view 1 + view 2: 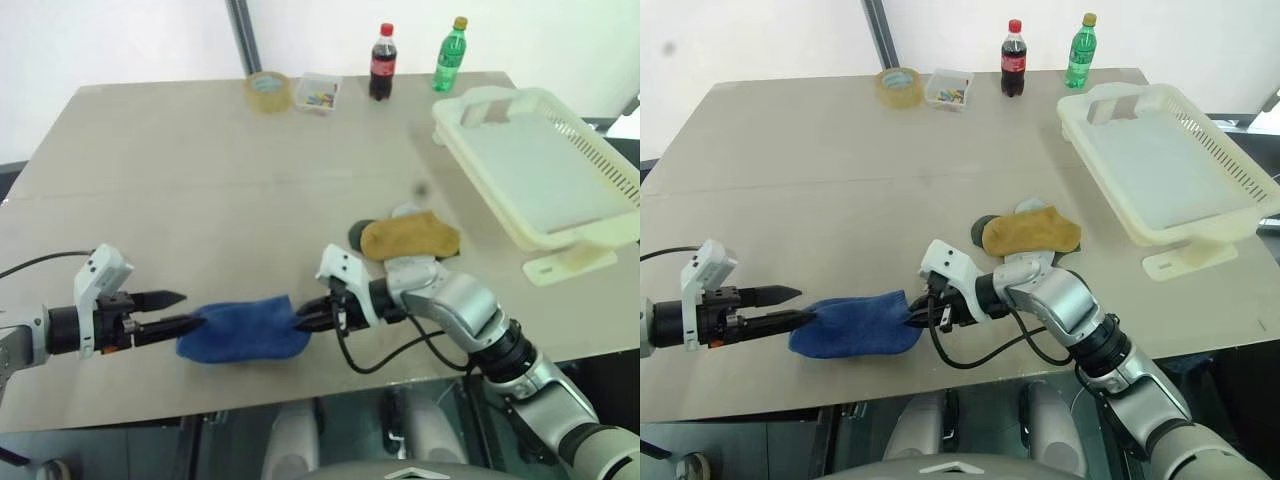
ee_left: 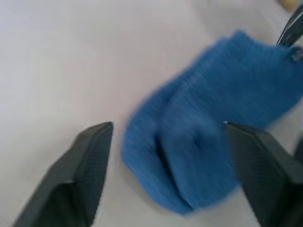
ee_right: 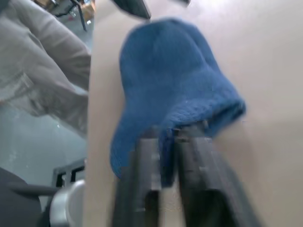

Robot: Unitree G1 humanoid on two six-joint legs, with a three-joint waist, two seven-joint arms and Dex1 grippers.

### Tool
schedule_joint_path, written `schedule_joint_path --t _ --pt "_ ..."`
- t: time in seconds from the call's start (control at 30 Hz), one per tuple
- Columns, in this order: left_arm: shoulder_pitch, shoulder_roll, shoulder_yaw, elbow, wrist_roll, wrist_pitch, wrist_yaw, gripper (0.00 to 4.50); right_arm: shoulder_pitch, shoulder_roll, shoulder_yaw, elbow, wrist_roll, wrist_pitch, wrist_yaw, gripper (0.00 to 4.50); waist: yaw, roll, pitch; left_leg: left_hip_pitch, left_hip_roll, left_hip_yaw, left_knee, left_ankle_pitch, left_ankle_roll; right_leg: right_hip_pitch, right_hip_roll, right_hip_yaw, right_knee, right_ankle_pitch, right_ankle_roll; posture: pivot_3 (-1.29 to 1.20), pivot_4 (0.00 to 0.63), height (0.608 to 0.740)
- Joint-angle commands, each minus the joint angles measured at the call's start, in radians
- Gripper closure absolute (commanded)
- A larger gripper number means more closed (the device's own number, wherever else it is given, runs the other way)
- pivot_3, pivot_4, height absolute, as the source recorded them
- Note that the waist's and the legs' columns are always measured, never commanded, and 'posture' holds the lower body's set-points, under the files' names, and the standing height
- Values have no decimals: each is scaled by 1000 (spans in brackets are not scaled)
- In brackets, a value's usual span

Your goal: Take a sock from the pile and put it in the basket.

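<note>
Right claw on blue sock, basket

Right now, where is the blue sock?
The blue sock lies near the table's front edge, between the left gripper and right gripper.

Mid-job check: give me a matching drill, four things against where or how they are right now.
Things:
1. blue sock
2. mustard sock
3. basket
4. tape roll

States:
A. nothing inside, at the table's right edge
B. far side of the table, beside the clear box
C. on top of the pile
D. near the front edge, between the left end effector and the right end effector

Pairs: 1-D, 2-C, 3-A, 4-B
</note>
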Motion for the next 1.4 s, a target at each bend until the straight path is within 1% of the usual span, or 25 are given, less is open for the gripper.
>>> schedule_joint_path --t 0.03,0.13,0.17,0.23,0.3,0.33,0.47,0.57,0.6,0.63,0.67,0.73,0.83,0.93,1.03,1.1,1.2,1.27,1.37,1.4 --pt "-16 7 33 32 4 -29 -21 738 -2 -21 -30 -22 6 -64 36 2562 0 0 0 0 0 0 0 0 0 0 0 0 0 0 0 0 150 740" --pt "30 5 34 26 21 -63 -55 738 -22 -36 -75 -21 31 -78 63 2562 -4 0 0 0 0 0 0 0 0 0 1 0 0 0 0 0 150 740" --pt "50 2 25 21 43 -93 -58 738 -30 -36 -86 -19 37 -79 67 2816 -4 1 0 0 0 0 0 0 0 0 0 0 0 0 0 0 150 740" --pt "82 -24 2 -17 70 -132 -42 738 -46 -36 -85 6 18 -104 70 3492 -4 1 0 0 0 1 0 0 0 0 0 0 0 0 0 0 150 740" --pt "95 -50 -5 -44 71 -134 -20 738 -53 -31 -76 27 -4 -126 68 4384 -3 1 1 0 0 1 0 0 0 0 0 0 0 0 0 0 150 740" --pt "103 -65 -7 -54 77 -141 -8 738 -57 -32 -69 32 -14 -138 71 4458 -2 1 0 0 0 0 0 0 0 0 0 0 0 0 0 0 150 740" --pt "130 -100 -18 -61 116 -173 29 738 -62 -33 -62 37 -29 -184 96 4458 2 1 0 0 0 0 0 0 0 0 0 0 0 0 0 0 150 740" --pt "125 -142 -59 -62 174 -219 106 738 -54 -40 -76 39 -25 -250 141 4458 7 3 1 1 0 1 0 0 0 0 0 0 0 0 0 0 150 740" --pt "120 -161 -68 -65 181 -221 131 738 -50 -41 -81 39 -23 -267 152 3951 10 4 1 1 0 1 0 0 0 1 0 0 0 0 0 0 150 740" --pt "119 -180 -79 -74 187 -220 155 738 -44 -45 -83 36 -23 -286 163 3864 17 5 0 2 0 1 0 0 0 1 0 0 0 0 0 0 150 740" --pt "122 -196 -89 -85 193 -221 173 738 -39 -48 -83 35 -30 -307 165 3265 22 7 -1 2 0 0 0 0 0 1 0 0 1 0 0 0 150 740" --pt "129 -227 -107 -104 206 -229 203 738 -28 -42 -87 45 -57 -350 138 2400 28 10 -2 3 0 0 0 0 0 2 0 0 2 0 1 0 150 740" --pt "121 -280 -126 -136 202 -231 251 738 -19 -37 -82 70 -76 -401 140 2400 36 17 -6 4 0 0 1 0 0 3 0 0 2 0 1 0 150 740" --pt "116 -289 -116 -137 198 -228 264 738 -26 -12 -59 122 -107 -420 129 2400 47 18 -8 6 0 0 1 -2 -3 5 0 0 2 0 1 0 150 740" --pt "108 -273 -106 -95 225 -252 271 738 -42 52 -28 248 -140 -416 114 2400 46 19 -8 7 0 -1 1 -2 -3 5 0 0 3 -1 1 0 150 740" --pt "111 -270 -111 -86 236 -269 267 738 -63 98 6 365 -208 -457 78 2400 44 19 -9 7 0 -1 1 -2 -3 5 1 0 3 -1 0 0 150 740" --pt "124 -286 -127 -110 237 -273 282 738 -86 157 36 517 -282 -513 42 2400 43 19 -9 7 0 0 1 0 0 5 1 1 3 -1 0 0 150 740" --pt "147 -302 -133 -133 229 -267 290 738 -88 167 57 564 -315 -531 56 2400 40 22 -12 8 0 1 1 0 0 5 1 2 3 -1 1 0 150 740" --pt "175 -330 -141 -172 209 -253 307 1561 -86 164 59 588 -347 -530 55 3219 37 22 -17 10 0 1 0 -1 -1 6 1 2 3 -1 0 0 150 740" --pt "180 -340 -145 -186 202 -247 312 1941 -86 156 58 588 -354 -531 58 3624 35 22 -19 10 0 2 0 -2 -4 6 1 3 3 -1 0 0 150 740"
